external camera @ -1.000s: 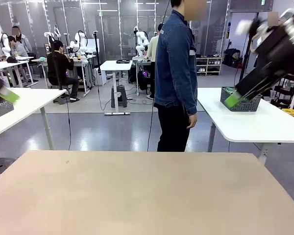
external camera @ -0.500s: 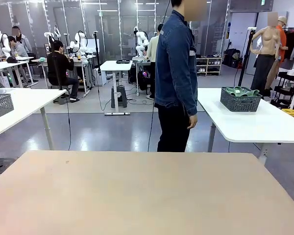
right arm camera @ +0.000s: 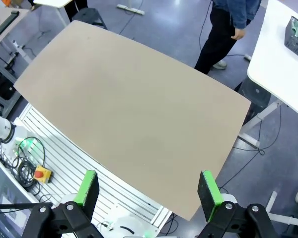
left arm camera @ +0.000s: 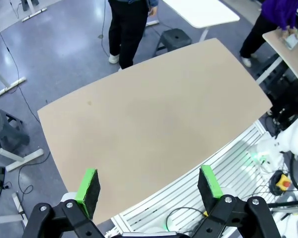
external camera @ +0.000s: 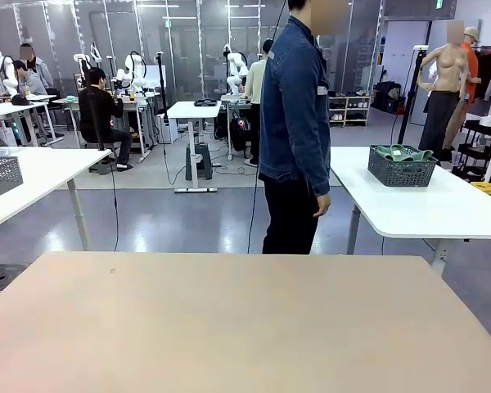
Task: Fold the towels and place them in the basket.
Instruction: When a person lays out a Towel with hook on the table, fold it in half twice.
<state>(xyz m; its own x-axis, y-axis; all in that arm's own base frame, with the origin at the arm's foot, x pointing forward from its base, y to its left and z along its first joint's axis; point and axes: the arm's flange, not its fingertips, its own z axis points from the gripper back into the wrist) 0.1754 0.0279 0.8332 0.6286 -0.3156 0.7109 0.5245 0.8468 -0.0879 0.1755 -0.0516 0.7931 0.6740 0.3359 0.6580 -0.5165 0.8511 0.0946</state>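
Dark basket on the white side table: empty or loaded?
Loaded: bunched greenish towels sit in the basket, poking above its rim.

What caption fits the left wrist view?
Open left gripper high above the tan table, a person standing at its far side.

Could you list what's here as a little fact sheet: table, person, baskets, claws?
Table: tan, in front of the robot
Person: standing at its far side, denim jacket
Basket: dark mesh, on a white table at right
Towels: greenish, piled in that basket
Grey basket: on a white table at left
Left gripper: open, high above the table
Right gripper: open, high above the table
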